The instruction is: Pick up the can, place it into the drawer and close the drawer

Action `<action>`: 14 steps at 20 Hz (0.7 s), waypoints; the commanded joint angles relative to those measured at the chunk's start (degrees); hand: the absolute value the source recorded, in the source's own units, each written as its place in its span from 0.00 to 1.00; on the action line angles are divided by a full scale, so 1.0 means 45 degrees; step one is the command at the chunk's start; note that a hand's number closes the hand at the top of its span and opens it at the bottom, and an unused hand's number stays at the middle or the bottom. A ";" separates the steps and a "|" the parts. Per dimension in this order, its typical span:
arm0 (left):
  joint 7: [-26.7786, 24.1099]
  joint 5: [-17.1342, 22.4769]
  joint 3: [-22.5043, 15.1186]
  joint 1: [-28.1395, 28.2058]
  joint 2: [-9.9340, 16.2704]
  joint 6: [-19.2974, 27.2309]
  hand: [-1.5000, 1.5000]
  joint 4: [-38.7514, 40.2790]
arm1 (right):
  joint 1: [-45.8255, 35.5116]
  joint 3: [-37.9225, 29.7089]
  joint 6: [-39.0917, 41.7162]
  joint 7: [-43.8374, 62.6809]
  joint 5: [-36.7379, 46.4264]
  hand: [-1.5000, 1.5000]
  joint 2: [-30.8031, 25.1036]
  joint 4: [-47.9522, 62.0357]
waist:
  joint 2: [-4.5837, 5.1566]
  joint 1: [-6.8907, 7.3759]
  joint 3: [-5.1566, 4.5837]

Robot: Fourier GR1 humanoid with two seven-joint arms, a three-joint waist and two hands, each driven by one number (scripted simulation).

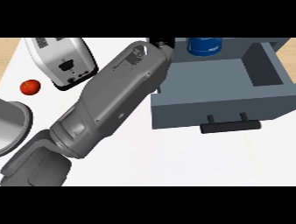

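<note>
Reaching arm: one grey forearm [108, 103] crosses the counter diagonally from the lower left toward the drawer's [222, 103] back left corner.
Which arm: it enters from the left of the view, so it is probably the robot's left.
Hand: only a dark sliver of the left hand [163, 43] shows at the drawer's far left corner, just beside the can; whether its fingers are spread or curled cannot be told, and no hold on anything is visible.
Can position: the can [205, 46] stands upright at the drawer's far edge, partly cut off by the top of the view; whether it sits inside or just behind the drawer is unclear.
Can appearance: deep blue, round-sided, with a paler band on its side.
Handling, as a judgement: likely rigid, light and smooth-walled, so it could slip; wrapping around the middle of its side seems safest.
Drawer: grey-blue, pulled open, dark handle [230, 126] on its near face.
Left of drawer: a toaster [61, 61] and a tomato [31, 87].
</note>
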 commanded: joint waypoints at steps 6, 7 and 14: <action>-0.0431 0.1183 -0.1734 0.0105 0.0000 0.1049 0.00 0.0395 | -0.0174 0.0168 0.0016 0.0120 0.0104 0.00 0.0097 -0.0016 | 0.0046 -0.0241 0.0006; -0.0043 0.1239 -0.1641 -0.0394 0.0000 0.1126 0.00 0.0883 | -0.0218 0.0434 -0.0108 0.0379 0.0186 0.00 0.0166 -0.0369 | 0.0079 -0.0285 0.0005; -0.1254 0.1882 -0.1862 0.0223 0.0000 0.1093 0.00 0.1124 | 0.0049 0.0269 0.0323 -0.0038 0.0181 0.00 0.0286 -0.0251 | 0.0068 -0.0246 0.0004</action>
